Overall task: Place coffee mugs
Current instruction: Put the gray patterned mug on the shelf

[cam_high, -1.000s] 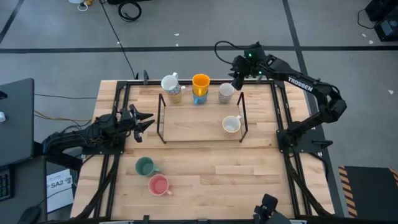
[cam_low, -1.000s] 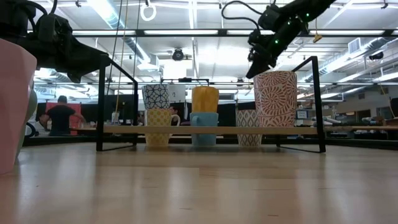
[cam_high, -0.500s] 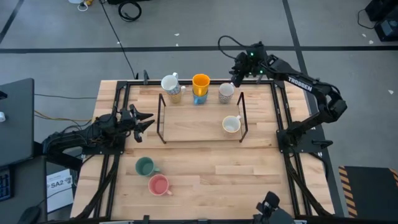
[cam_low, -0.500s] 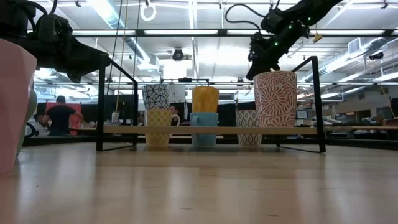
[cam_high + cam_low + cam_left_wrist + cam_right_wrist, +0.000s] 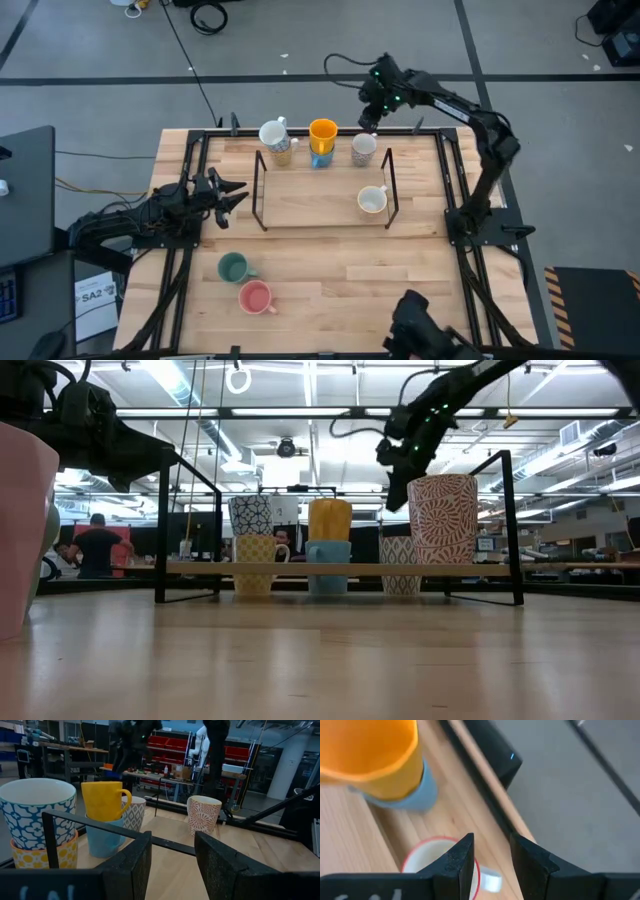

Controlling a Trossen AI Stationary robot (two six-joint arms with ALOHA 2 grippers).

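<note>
Eight mugs show in the high view. At the table's far edge a white patterned mug (image 5: 273, 133) sits stacked on a yellow one, an orange mug (image 5: 322, 131) sits stacked on a blue one (image 5: 102, 839), and a grey-patterned mug (image 5: 363, 149) stands alone. A red-patterned mug (image 5: 372, 200) stands inside the black frame. A green mug (image 5: 233, 267) and a pink mug (image 5: 255, 297) stand on the near half. My right gripper (image 5: 367, 120) hovers open above the far edge beside the grey-patterned mug (image 5: 437, 867). My left gripper (image 5: 240, 195) waits open at the table's left side.
A black wire frame (image 5: 258, 190) stands around the middle of the table, its posts (image 5: 510, 525) beside the red-patterned mug. Black rails (image 5: 190, 160) run along the table's left and right edges. Bare wood lies on the near right part.
My right gripper has moved a little to the left and down, closer to the grey-patterned mug, while its arm has swung about behind it. It stays open. No mug has moved.
</note>
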